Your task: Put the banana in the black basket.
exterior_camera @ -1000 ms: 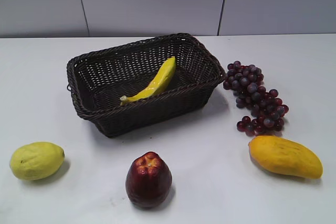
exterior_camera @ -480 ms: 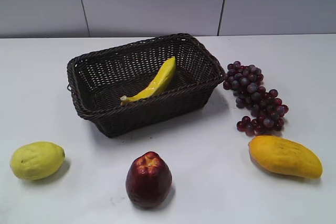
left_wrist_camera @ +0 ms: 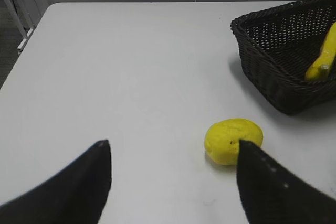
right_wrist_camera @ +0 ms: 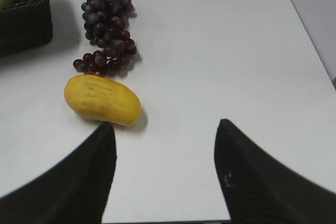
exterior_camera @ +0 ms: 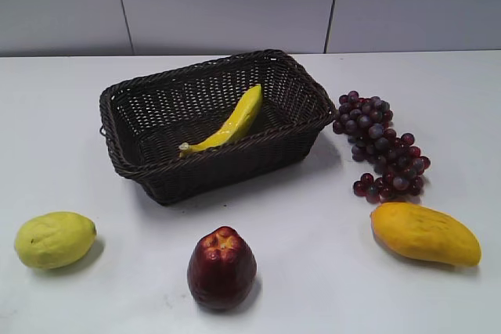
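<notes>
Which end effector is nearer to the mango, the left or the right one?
Right. The right end effector hangs open just beside the mango. The left end effector is open near the lemon, across the table.

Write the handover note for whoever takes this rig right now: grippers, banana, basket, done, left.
Left gripper: open, empty, above the table near the lemon.
Right gripper: open, empty, near the mango and grapes.
Banana: lying inside the black basket, stem end propped against the near rim.
Done: banana is in the basket.
Left: nothing on the task itself; both arms are clear of the basket.
</notes>
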Controlling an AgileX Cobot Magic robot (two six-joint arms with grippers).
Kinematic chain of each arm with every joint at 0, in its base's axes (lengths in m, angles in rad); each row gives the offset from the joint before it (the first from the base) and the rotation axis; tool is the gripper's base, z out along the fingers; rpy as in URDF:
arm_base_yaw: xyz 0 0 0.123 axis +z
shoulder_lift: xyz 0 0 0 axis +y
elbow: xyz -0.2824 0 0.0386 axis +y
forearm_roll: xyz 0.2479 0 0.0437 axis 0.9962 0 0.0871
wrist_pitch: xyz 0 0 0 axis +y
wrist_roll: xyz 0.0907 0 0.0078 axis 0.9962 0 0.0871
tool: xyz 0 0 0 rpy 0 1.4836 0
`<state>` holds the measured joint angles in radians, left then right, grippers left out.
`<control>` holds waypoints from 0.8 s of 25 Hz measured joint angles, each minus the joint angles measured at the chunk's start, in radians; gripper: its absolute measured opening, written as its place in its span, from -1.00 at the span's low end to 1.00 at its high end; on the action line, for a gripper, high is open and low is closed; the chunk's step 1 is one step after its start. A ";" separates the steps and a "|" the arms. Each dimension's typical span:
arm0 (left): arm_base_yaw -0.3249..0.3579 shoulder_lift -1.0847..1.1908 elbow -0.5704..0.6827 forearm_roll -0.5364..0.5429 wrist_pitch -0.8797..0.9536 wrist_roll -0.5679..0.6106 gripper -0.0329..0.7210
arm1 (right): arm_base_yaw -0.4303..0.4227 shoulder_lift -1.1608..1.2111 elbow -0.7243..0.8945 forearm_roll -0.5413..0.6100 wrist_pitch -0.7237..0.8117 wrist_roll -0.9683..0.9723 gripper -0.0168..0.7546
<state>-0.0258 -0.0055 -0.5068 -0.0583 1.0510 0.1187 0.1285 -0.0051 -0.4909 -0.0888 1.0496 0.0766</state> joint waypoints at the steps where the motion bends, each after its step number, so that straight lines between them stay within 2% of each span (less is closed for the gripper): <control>1: 0.000 0.000 0.000 0.000 0.000 0.000 0.52 | 0.000 0.000 0.000 0.000 0.000 0.000 0.29; 8: 0.000 0.000 0.000 0.000 0.000 0.000 0.52 | 0.000 0.000 0.000 0.000 0.000 0.000 0.29; 20: 0.000 0.000 0.000 0.000 0.000 0.000 0.32 | 0.000 0.000 0.000 0.000 0.000 0.000 0.29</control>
<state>-0.0258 -0.0055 -0.5068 -0.0583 1.0510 0.1187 0.1285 -0.0051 -0.4909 -0.0888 1.0496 0.0766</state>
